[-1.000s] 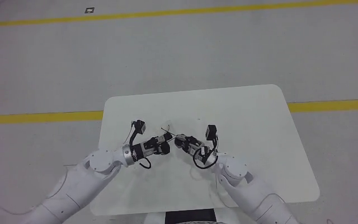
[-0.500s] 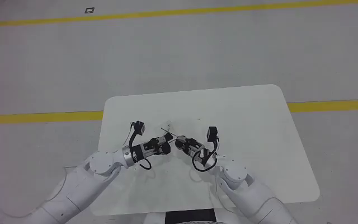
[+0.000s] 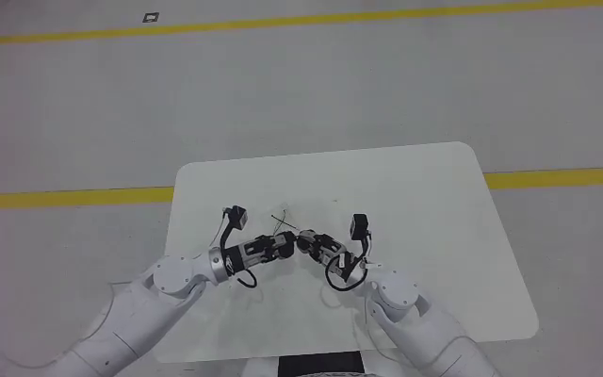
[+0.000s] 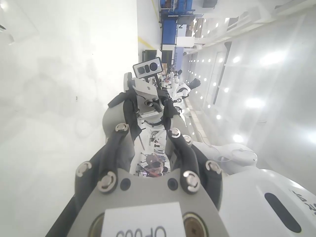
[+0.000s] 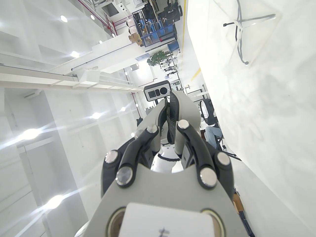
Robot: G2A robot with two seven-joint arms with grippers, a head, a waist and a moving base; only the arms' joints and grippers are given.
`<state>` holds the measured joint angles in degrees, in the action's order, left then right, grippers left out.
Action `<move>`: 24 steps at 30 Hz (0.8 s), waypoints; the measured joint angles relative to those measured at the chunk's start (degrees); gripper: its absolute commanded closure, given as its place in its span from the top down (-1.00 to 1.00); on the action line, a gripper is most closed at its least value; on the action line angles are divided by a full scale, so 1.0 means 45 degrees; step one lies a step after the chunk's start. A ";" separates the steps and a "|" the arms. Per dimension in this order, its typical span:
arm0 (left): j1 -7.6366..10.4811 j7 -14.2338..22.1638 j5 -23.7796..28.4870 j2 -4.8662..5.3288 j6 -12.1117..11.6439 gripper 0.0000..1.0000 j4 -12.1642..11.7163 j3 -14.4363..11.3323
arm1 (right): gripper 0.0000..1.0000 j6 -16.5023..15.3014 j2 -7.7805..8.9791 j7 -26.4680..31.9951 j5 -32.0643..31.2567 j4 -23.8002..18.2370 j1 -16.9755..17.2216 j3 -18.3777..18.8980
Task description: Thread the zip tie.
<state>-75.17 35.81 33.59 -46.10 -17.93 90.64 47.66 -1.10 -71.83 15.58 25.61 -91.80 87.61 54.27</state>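
Over the near half of the white table [image 3: 424, 188], the two arms stand nose to nose. The left gripper [image 3: 288, 243] and the right gripper [image 3: 305, 241] are tip to tip, almost touching, angled in from either side.

Look at the right one from its own wrist. Its black pads [image 5: 174, 110] are drawn in tight with barely a sliver between them, and I cannot tell whether anything is pinched in there.

The left is another story. Its fingers [image 4: 129, 117] stand apart with a plain gap, and the right gripper's front faces straight into that gap. Down in it, close to one finger, there's a thin dark strip [image 4: 140, 141]. It may be a zip tie, but I cannot tell, nor can I tell what holds it.

And the zip ties [image 5: 239, 29] we can be sure of? They lie crossed inside a clear box [image 5: 219, 13] on the tabletop, close by the spot where the grippers meet, on the side away from the robot. From above they read as a few fine dark strands.

A yellow line [image 3: 85, 196] runs across the grey floor, level with the table's far part.
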 measured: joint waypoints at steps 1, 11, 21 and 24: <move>-0.0013 0.0003 -0.0013 -0.0009 0.0014 -0.56 0.0006 0.0009 | -1.00 -0.0020 0.0000 0.0009 -0.0007 -0.0017 0.0017 0.0019; -0.0153 0.0037 -0.0133 -0.0097 0.0074 -0.70 0.0080 0.0161 | -1.00 -0.0094 0.0001 0.0272 -0.0246 -0.0199 0.0148 0.0101; -0.0307 0.0140 -0.0207 -0.0155 0.0136 -0.72 0.0130 0.0354 | -1.00 -0.0185 0.0009 0.0533 -0.0442 -0.0364 0.0263 0.0183; -0.0370 0.0157 -0.0227 -0.0167 0.0175 -1.00 0.0139 0.0420 | -1.00 -0.0215 0.0012 0.0605 -0.0505 -0.0405 0.0296 0.0200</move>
<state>-76.84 36.52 32.57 -46.86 -17.15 91.26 49.55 -2.07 -71.78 18.31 23.34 -93.62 88.95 55.17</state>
